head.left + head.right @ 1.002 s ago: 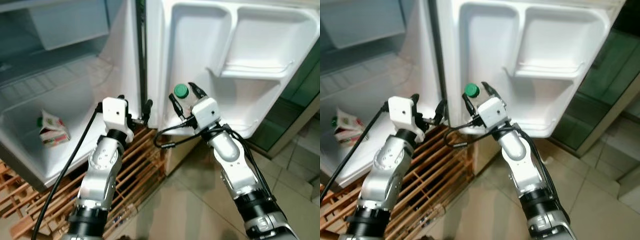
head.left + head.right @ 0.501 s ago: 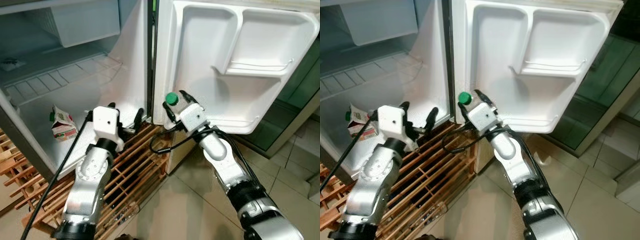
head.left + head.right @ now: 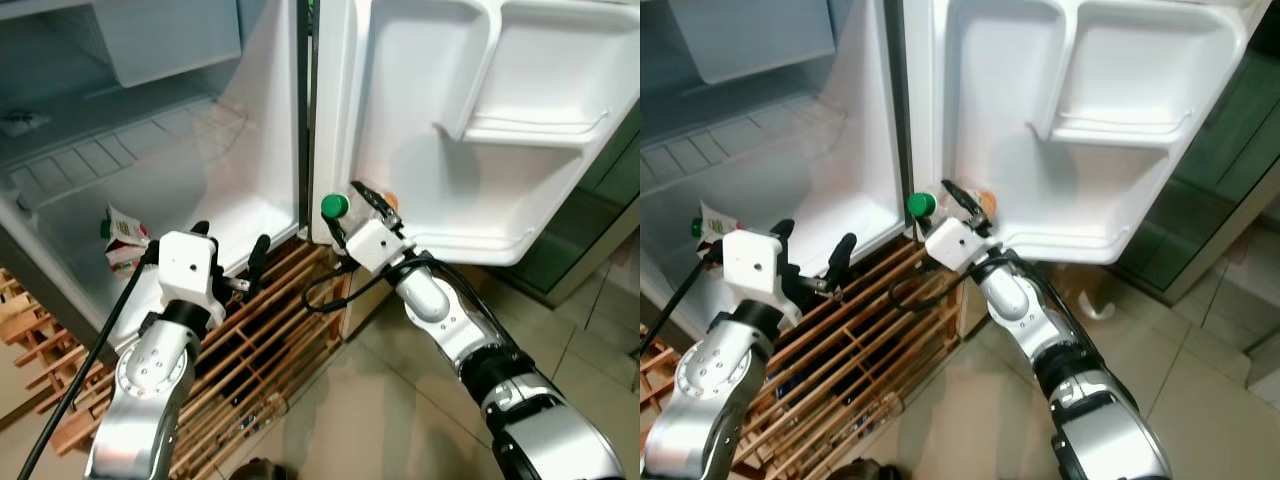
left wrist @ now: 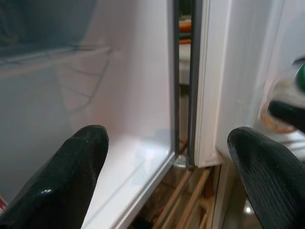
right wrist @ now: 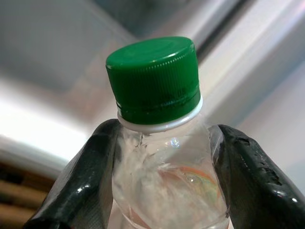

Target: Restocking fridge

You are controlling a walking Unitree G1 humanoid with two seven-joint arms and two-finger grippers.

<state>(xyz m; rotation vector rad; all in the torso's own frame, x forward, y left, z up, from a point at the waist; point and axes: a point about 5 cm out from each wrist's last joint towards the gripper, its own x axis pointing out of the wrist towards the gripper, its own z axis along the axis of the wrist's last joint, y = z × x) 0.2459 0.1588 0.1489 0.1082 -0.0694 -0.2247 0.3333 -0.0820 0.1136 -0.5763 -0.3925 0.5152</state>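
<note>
My right gripper (image 3: 350, 208) is shut on a clear plastic bottle (image 5: 167, 186) with a green cap (image 3: 334, 206), held close to the lower inner face of the open fridge door (image 3: 420, 120). In the right wrist view both black fingers (image 5: 83, 186) press the bottle's neck below the cap (image 5: 153, 78). My left gripper (image 3: 230, 258) is open and holds nothing, just in front of the fridge's lower front edge (image 3: 250, 250). A small carton (image 3: 122, 238) lies on the floor of the fridge compartment at the left.
A door shelf (image 3: 530, 130) with a rail sits high on the door, and a lower door shelf (image 3: 470, 240) runs below it. A wooden slatted pallet (image 3: 270, 320) lies under the fridge. Tiled floor (image 3: 390, 420) spreads to the right.
The view has shifted. My right gripper carried the bottle lower and to the left, near the door's bottom inner corner. My left gripper dropped lower, near the fridge's front edge.
</note>
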